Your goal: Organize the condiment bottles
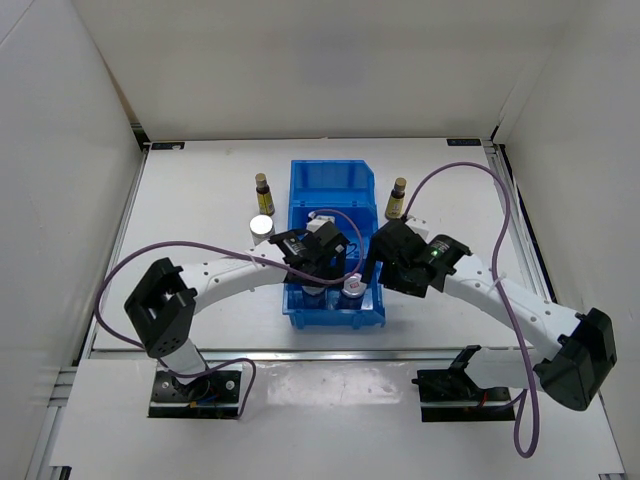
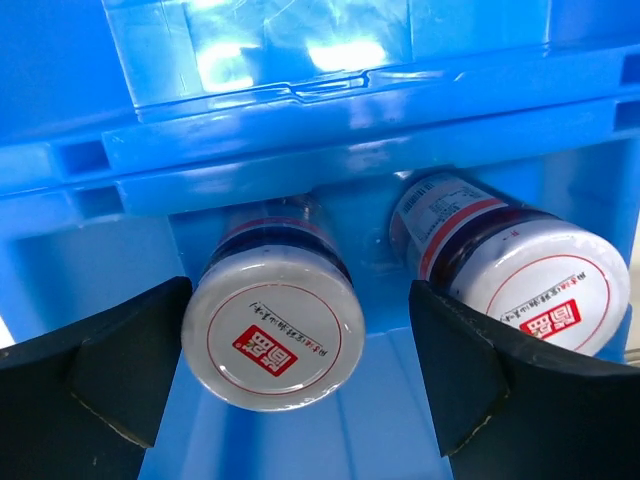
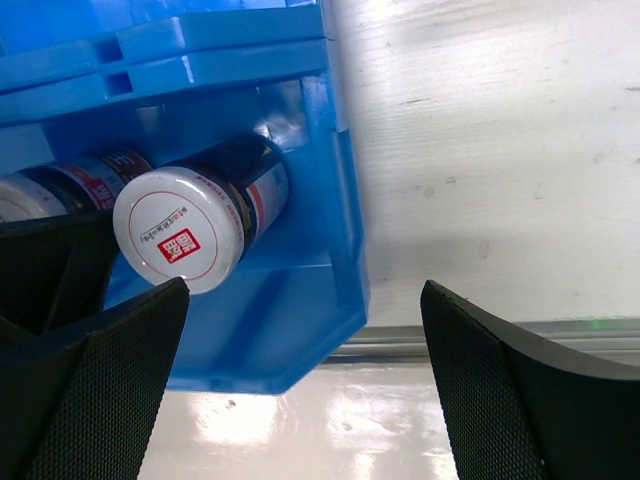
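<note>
Top view: fixed, high behind the near edge of the desk (image 1: 200,190), looking down and forward, far edge in frame. Left wrist view: very close, inside the near compartment of the blue bin (image 1: 335,180), facing the lids of the left jar (image 2: 275,335) and right jar (image 2: 545,290). Right wrist view: close, above the bin's near-right corner, half bin, half desk. All three share that compartment and the right jar.

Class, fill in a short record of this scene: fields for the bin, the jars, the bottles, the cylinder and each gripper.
bin: blue bin, mid-table
jars: first jar and second jar, red-marked lids, side by side in the bin's near compartment
bottles: left brown bottle and right brown bottle, upright, outside the bin on either side
cylinder: silver-lidded cylinder, outside, left of the bin
left gripper: open, fingers either side of the first jar
right gripper: open, holding nothing
</note>
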